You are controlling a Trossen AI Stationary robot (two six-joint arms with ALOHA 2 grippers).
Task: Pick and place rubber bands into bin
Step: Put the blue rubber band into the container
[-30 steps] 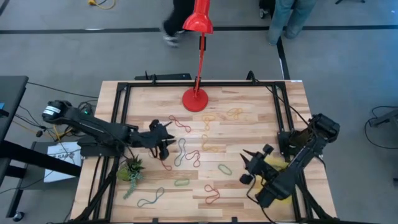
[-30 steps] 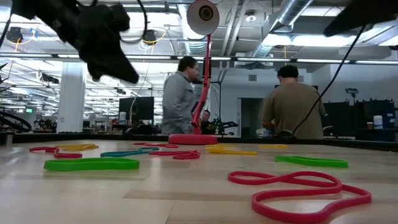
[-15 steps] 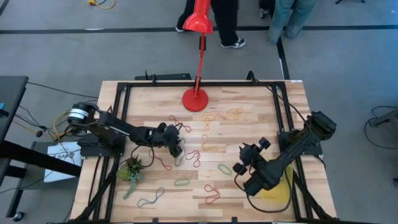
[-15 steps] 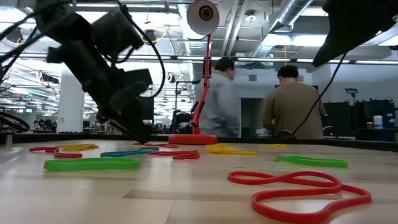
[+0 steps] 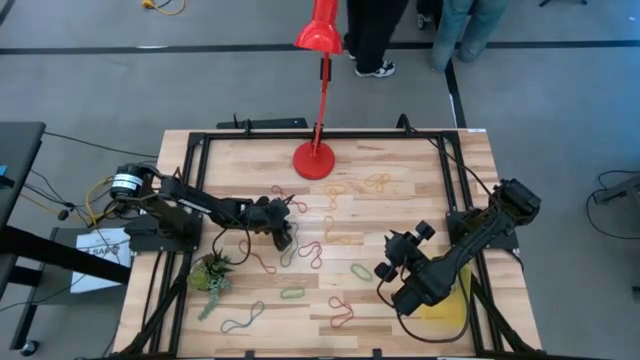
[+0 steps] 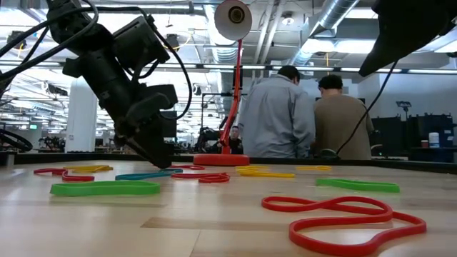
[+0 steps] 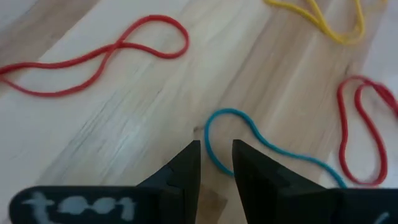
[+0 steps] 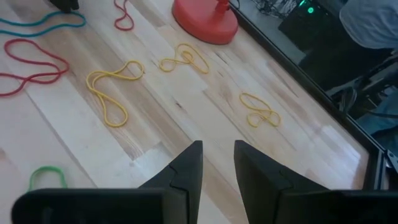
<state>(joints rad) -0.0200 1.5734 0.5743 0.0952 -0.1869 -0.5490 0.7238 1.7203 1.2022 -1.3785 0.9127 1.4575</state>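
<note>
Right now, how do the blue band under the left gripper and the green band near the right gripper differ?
The blue band is a long wavy strand; the green band is a short tidy oval. The blue band has the left gripper down at one end, fingers either side of it; the green band lies apart from the right gripper. Both lie flat on the table.

Grey floor (image 5: 560,90) around wooden tabletop (image 5: 400,215), dark tape lines crossing it. Red lamp (image 5: 320,40) standing at tabletop's far edge, round base (image 5: 315,160) on wood. Small green plant (image 5: 210,272) near left edge. Two people (image 6: 307,118) standing beyond table, backs turned. Open ceiling with silver ducts (image 6: 335,21), strip lights; white column (image 6: 80,107) at left.
</note>
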